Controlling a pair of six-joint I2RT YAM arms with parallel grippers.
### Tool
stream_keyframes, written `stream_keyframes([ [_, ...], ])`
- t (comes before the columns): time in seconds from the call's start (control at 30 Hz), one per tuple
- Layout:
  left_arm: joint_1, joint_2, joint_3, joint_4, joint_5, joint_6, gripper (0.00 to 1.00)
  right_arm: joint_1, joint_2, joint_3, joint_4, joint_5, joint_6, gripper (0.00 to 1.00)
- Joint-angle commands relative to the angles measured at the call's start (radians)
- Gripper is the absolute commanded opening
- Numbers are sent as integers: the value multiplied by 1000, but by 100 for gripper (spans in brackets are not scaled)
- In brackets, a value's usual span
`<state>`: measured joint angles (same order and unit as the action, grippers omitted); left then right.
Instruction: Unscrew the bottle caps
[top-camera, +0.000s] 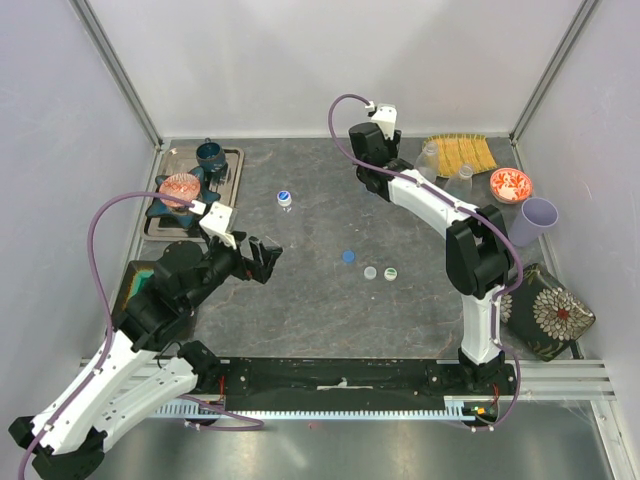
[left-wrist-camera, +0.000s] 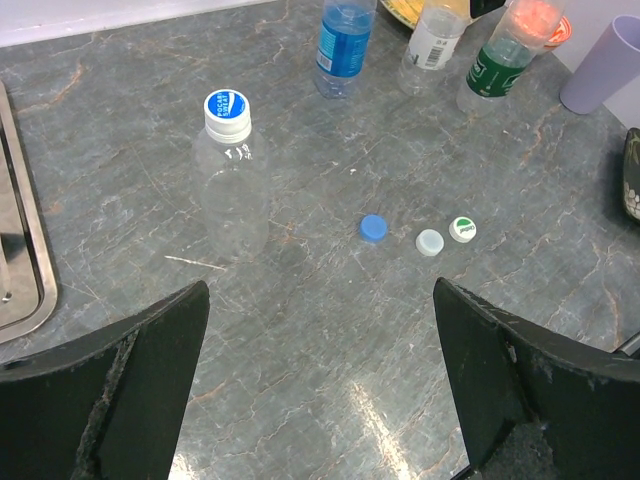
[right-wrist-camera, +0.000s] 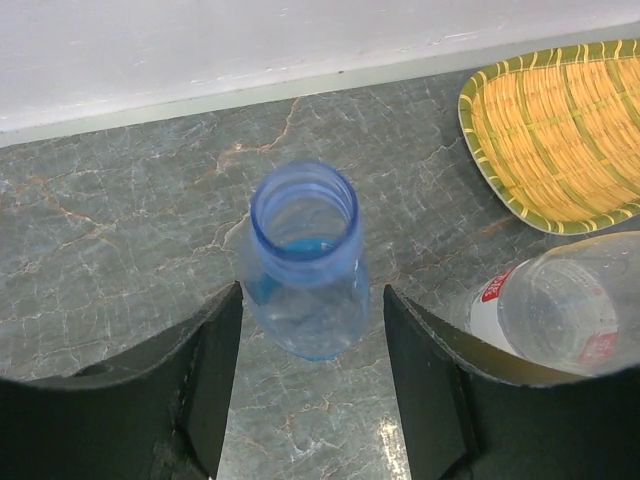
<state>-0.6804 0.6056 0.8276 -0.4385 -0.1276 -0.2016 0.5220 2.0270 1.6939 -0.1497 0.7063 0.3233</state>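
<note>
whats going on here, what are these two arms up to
Two robot arms are unscrewing bottle caps. A blue cap, a clear cap and a green-printed cap already lie loose on the table. The right gripper is open around the uncapped blue-labelled bottle, fingers clear of it. The left gripper is open and empty, facing the capped bottle, which stands alone with its cap on.
</note>
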Motion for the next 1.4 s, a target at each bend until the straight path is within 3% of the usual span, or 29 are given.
stream_keyframes([
  [0.0,1,10,8,49,14,-10,100,-10,-22,46,-4,-7,8,66],
  [0.47,1,20,5,57,29,-16,99,-28,-14,43,-4,-41,13,62],
  [0.77,1,19,-1,57,37,-19,99,-28,-28,35,-10,-51,16,70],
  [1.37,2,3,1,57,42,-21,99,-20,-65,23,-16,-82,11,74],
])
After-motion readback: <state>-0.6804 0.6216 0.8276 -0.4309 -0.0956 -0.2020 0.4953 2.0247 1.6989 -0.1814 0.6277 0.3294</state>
